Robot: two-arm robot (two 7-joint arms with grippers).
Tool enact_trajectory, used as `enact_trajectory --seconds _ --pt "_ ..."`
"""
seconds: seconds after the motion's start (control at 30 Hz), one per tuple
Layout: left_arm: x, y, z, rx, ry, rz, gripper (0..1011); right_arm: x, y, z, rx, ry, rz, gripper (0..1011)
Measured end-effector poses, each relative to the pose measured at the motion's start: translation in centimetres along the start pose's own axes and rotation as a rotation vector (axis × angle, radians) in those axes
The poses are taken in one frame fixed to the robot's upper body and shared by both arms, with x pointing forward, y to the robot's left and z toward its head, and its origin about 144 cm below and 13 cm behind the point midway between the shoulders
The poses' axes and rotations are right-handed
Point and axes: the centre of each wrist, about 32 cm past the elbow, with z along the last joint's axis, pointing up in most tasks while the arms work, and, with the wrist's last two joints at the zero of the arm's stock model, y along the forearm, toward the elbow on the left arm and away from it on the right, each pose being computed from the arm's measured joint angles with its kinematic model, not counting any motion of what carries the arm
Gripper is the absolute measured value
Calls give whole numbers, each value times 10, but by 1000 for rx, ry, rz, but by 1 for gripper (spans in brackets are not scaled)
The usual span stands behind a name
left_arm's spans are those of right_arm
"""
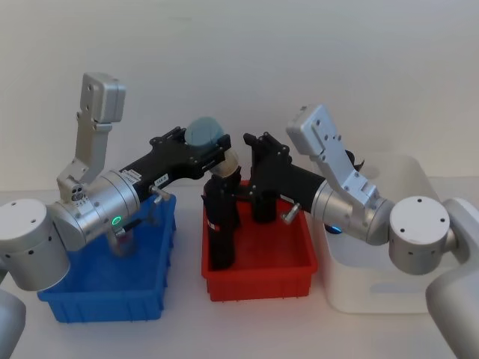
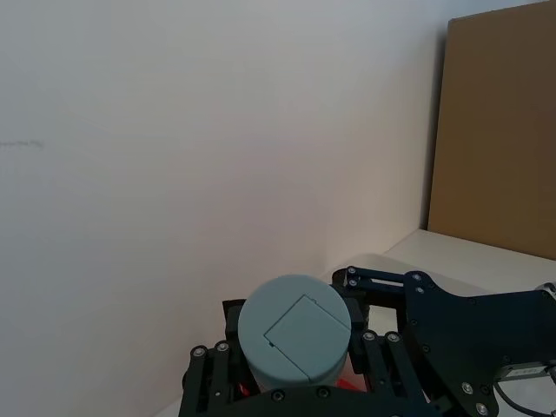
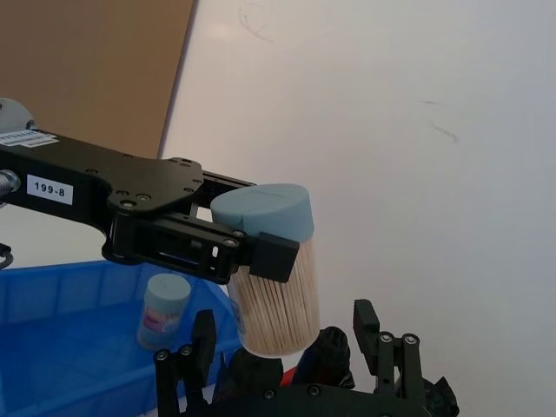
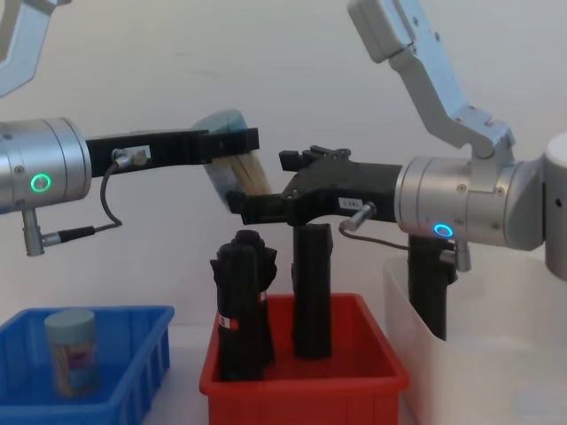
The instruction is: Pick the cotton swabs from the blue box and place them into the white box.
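My left gripper point(image 1: 209, 152) is shut on a tub of cotton swabs point(image 1: 206, 133), held tilted in the air over the back of the red bin. In the chest view the tub point(image 4: 232, 168) leans, with its pale lid up and tan sticks showing. My right gripper point(image 4: 263, 184) is open, and its fingers point(image 3: 203, 340) stand either side of the tub's lower end point(image 3: 276, 304) without closing on it. A second tub point(image 4: 71, 350) stands in the blue box point(image 4: 146, 341). The white box point(image 1: 374, 254) is at the right, under my right arm.
A red bin point(image 1: 258, 262) sits between the blue and white boxes and holds tall black rolled cylinders point(image 4: 241, 301). Another black cylinder point(image 4: 430, 283) stands in the white box. A plain wall is close behind the table.
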Motion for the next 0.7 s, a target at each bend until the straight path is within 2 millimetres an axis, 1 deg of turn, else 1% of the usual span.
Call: enact_trajectory --seconds 0.7 --pt "-3 -6 -2 21 -10 -9 666 -1 16 2 -2 -8 2 1002"
